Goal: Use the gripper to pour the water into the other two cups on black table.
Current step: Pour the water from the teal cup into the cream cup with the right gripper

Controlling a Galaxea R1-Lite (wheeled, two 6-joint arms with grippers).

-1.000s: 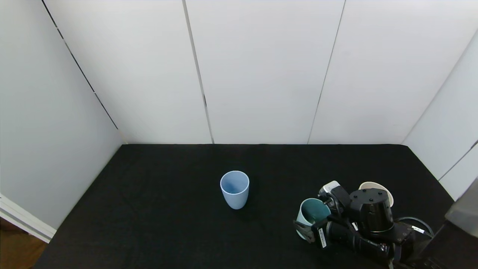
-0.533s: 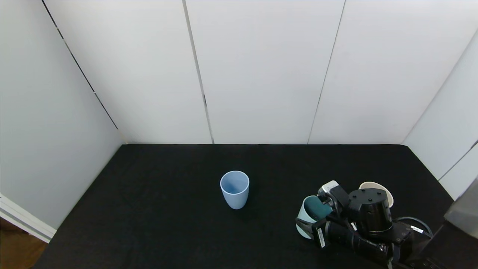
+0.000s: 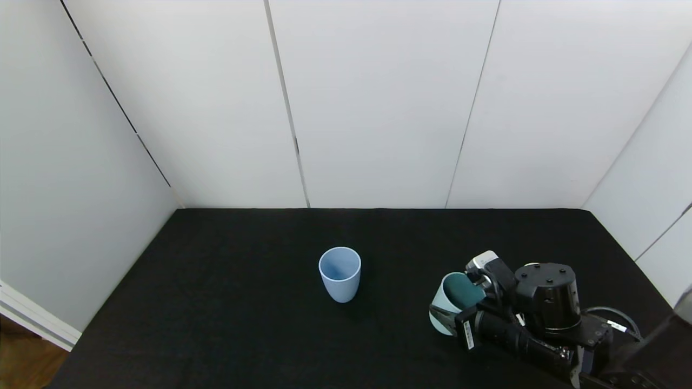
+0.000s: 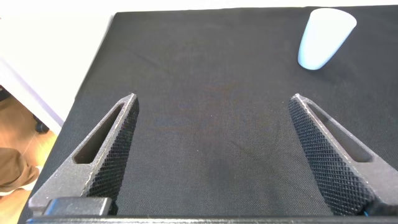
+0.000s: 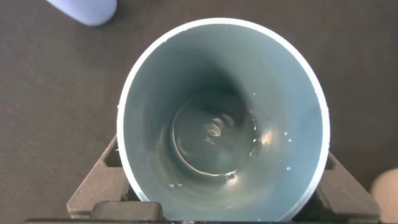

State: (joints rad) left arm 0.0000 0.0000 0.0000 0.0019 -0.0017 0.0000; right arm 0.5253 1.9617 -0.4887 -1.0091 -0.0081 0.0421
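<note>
My right gripper (image 3: 450, 316) is shut on a teal-green cup (image 3: 453, 301) at the front right of the black table (image 3: 216, 302). It holds the cup tilted, mouth turned back and to the right. In the right wrist view the cup (image 5: 155, 81) fills the frame, with a little clear water (image 5: 211, 146) in its bottom and drops on its wall. The light blue cup (image 3: 339, 273) stands upright mid-table, apart from the gripper. The cream cup is almost hidden behind my right wrist; an edge shows in the right wrist view (image 5: 387, 194). My left gripper (image 4: 214, 102) is open and empty over bare table.
White wall panels close the table at the back and both sides. The table's left edge drops to a wooden floor (image 4: 25, 137). The light blue cup also shows in the left wrist view (image 4: 323, 37) and the right wrist view (image 5: 84, 9).
My right gripper has closed on the teal-green cup and risen a little with it. The wrist now covers the cream cup. The light blue cup has not moved.
</note>
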